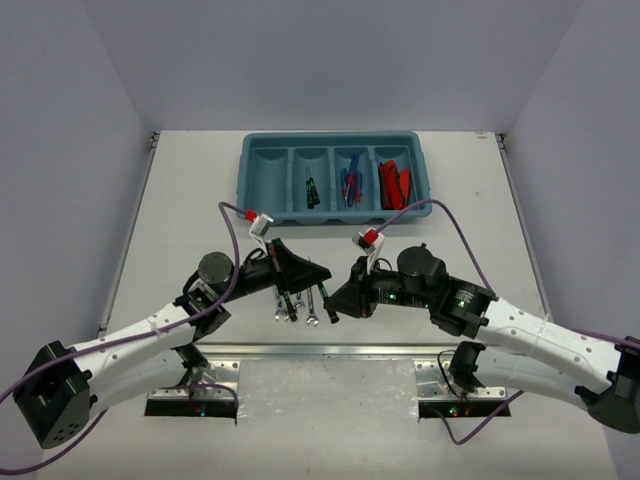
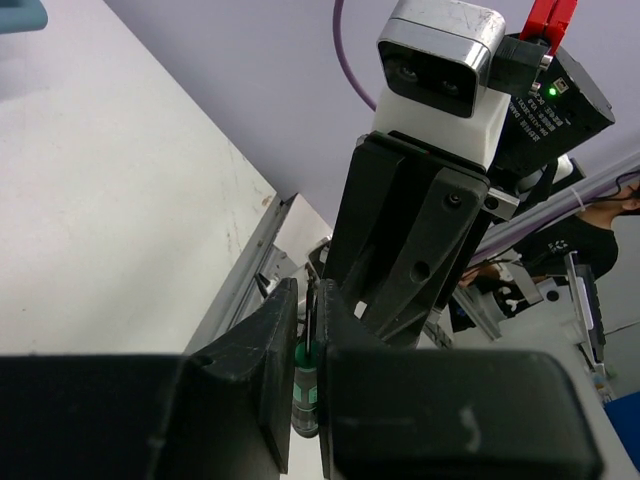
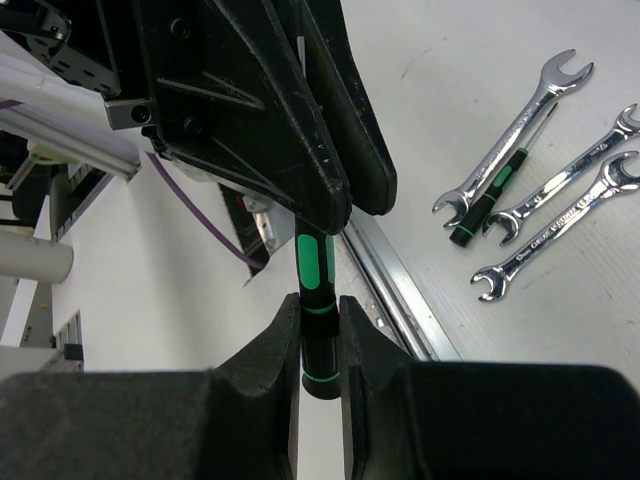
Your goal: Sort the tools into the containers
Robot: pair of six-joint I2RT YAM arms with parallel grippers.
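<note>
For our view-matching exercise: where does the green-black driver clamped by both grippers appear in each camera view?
Top external: visible where left gripper and right gripper meet, below centre.
Left wrist: driver bottom centre, between that gripper's own jaws.
Right wrist: driver centre, upright, clamped from both ends.
Shared landmark: metal rail, in all three views.

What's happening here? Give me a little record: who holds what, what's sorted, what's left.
Held: green-black driver, clamped by left pincer and right pincer together
In tray: stored drivers, blue screwdrivers, red knives, each kind in its own compartment
On table: three wrenches, one loose driver
</note>
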